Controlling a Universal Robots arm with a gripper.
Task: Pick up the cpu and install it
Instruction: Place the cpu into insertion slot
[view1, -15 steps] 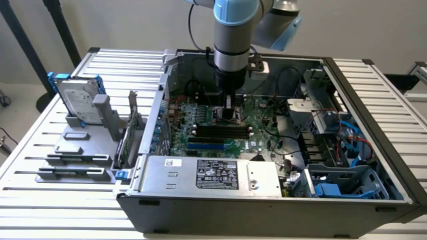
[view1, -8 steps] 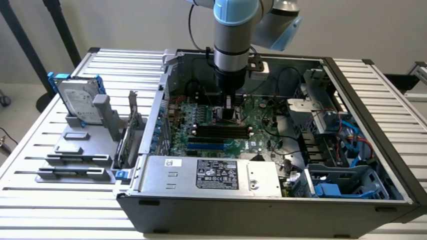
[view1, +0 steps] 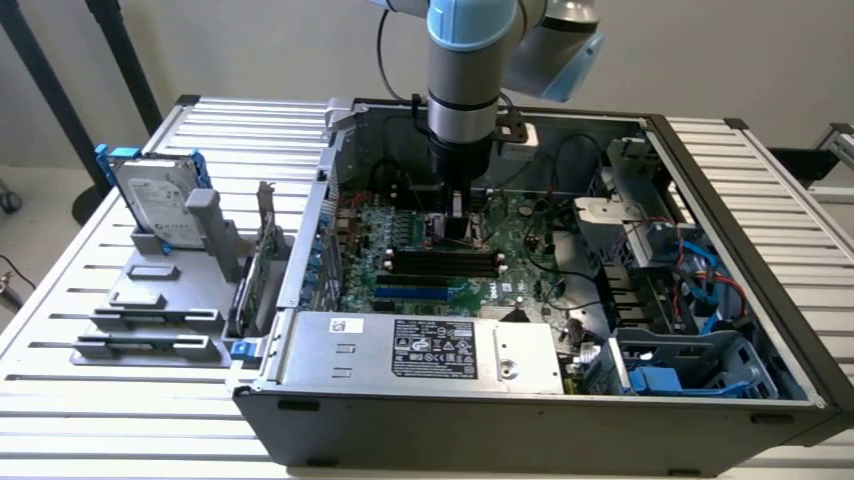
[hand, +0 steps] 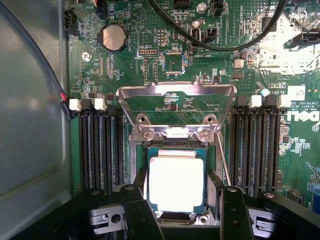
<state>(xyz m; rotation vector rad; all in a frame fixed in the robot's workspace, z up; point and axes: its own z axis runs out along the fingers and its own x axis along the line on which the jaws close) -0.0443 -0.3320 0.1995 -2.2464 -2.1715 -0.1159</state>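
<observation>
Gripper (hand: 178, 192): pressed on two sides of the cpu (hand: 176, 180), pinching it, low inside the computer case (view1: 534, 425).
Cpu: flat, shiny side up, right at the socket (hand: 175, 145) on the green board (hand: 170, 65).
Socket lid (hand: 175, 91): flipped up, open, just beside the cpu.
Memory slots (hand: 100, 150): long dark rows on both sides of the socket.
Hard drive (view1: 158, 200): outside the case, on the exterior view's left, well apart.
Done, by the look of it: cpu picked up and at its place.
Left: cpu not yet let go; lid not yet shut.
Hard to tell: cpu all the way down in the socket, or just above it.
Hidden: socket pins under the cpu; one cpu edge behind the gripper; in the exterior view, the arm (view1: 467, 90) in front of the socket.
</observation>
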